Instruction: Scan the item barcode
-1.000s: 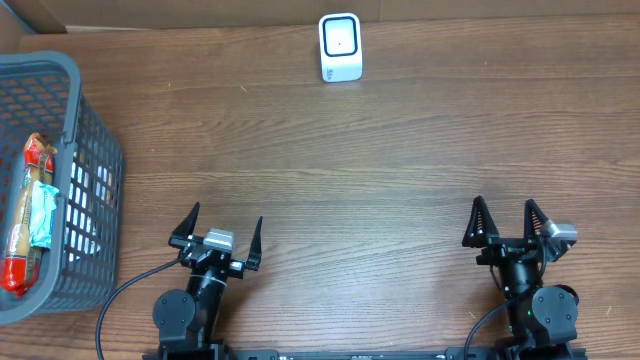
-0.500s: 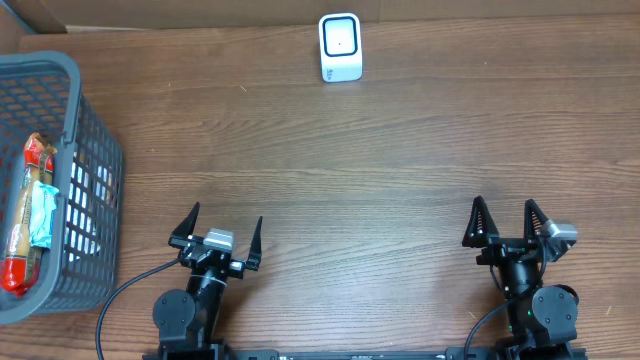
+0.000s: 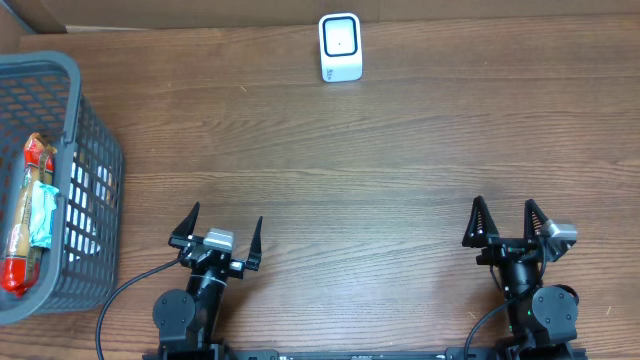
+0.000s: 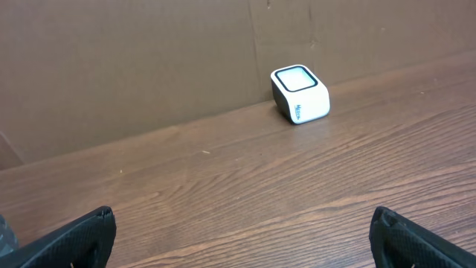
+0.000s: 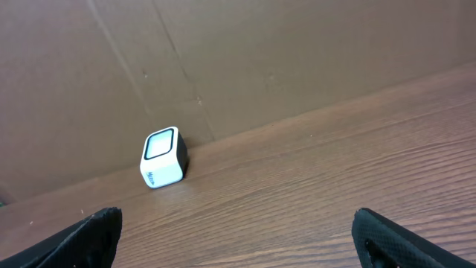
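Showing the arms at rest: the left fingers (image 3: 188,224) and the right fingers (image 3: 476,222) both stand spread wide and hold nothing. They sit side by side, well apart, at the near edge of the tabletop (image 3: 400,160). The scanner (image 3: 340,47), a small white box with a dark-framed window, stands far ahead of both pairs, at the back edge against a brown cardboard wall (image 4: 149,59). It is ahead and to the right of the left fingers, and ahead and to the left of the right fingers. A grey mesh basket (image 3: 45,62) sits to the left of the left fingers, near but apart. Inside it lies the item (image 3: 30,215), a long red packet with a teal wrapper over part of it, lengthwise along the basket's right side. Its barcode cannot be made out. In each wrist view only dark fingertips show, at the lower corners, with wood grain between them.
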